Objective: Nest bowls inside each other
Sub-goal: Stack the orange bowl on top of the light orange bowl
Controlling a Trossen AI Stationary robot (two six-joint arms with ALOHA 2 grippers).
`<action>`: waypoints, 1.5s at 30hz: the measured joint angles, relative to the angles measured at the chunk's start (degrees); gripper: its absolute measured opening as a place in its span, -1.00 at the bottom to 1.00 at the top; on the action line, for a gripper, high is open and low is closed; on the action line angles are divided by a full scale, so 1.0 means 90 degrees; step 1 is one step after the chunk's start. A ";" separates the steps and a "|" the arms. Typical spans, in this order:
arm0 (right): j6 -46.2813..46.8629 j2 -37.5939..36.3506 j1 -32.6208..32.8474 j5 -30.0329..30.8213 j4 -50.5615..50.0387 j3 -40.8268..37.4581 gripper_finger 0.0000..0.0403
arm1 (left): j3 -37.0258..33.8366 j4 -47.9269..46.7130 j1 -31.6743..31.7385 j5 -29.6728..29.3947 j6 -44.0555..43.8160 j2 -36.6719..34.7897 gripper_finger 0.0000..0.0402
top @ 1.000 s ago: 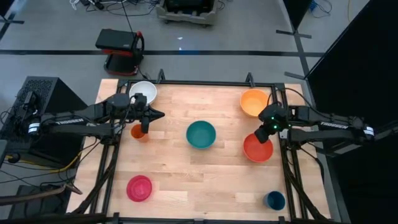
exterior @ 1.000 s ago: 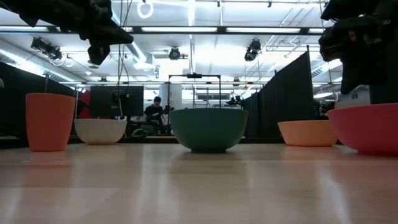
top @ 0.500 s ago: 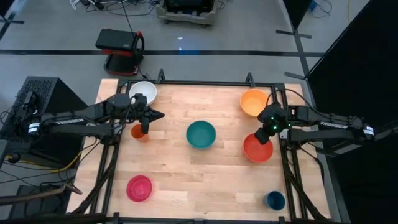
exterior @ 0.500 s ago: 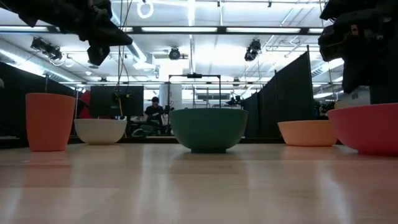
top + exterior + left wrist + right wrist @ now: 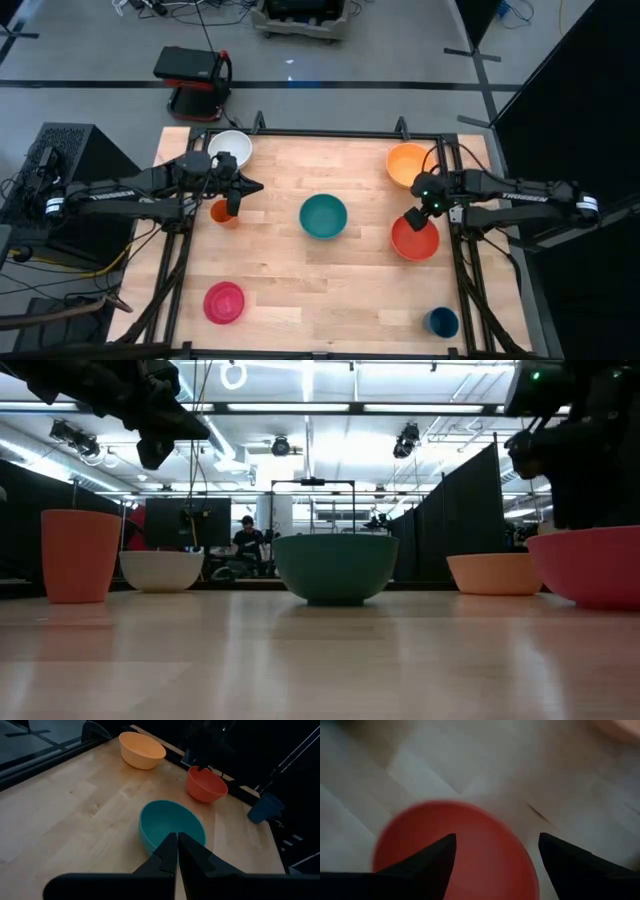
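On my left side, my left end effector (image 5: pixel 248 185) hangs clenched on nothing above the wooden desk (image 5: pixel 300 270), between the round white plastic bowl (image 5: pixel 230 147) at the far corner and the small narrow orange cup (image 5: pixel 221 211) just beside it; that arm simply waits there. Near the front edge on the same side lies the shallow magenta-pink plastic bowl (image 5: pixel 223 302), well apart from the rest. The round teal plastic bowl (image 5: pixel 323 216) sits alone mid-desk, with bare wood all round it.

Further right, the light orange plastic bowl (image 5: pixel 407 164) stands at the far edge, and nearer the front the red-orange plastic bowl (image 5: pixel 415 239) rests under my right end effector (image 5: pixel 413 219). Its fingers are spread wide, straddling the bowl's far rim (my wrist view is blurred, so I think they are just clear of the plastic), presumably lined up to pinch that rim and carry it. The small dark blue cup (image 5: pixel 441 321) stands at the near corner, out of my path. No bowl is nested yet.
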 joint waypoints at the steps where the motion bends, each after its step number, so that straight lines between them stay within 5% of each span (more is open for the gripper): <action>1: -0.0014 0.0094 0.0000 -0.0021 0.0010 0.0000 0.36 | 0.0000 0.0001 0.0000 -0.0001 0.0001 0.0000 -0.99; 4: -0.0151 0.0315 0.0000 -0.0051 0.0006 0.0000 0.32 | 0.0000 0.0002 0.0000 0.0000 0.0001 0.0000 -1.00; 22: -0.0520 0.1197 -0.0002 -0.0103 -0.0076 0.0000 -0.92 | 0.0000 0.0009 0.0000 0.0000 -0.0001 0.0000 -1.00; 33: -0.0558 0.1173 -0.0152 -0.0334 -0.0152 0.0838 -1.00 | 0.0000 0.0016 0.0000 0.0000 -0.0001 0.0000 -1.00; 45: -0.1079 0.1199 -0.2245 0.0584 -0.1013 0.2216 -1.00 | 0.0000 0.0030 0.0000 0.0002 -0.0027 -0.0002 -1.00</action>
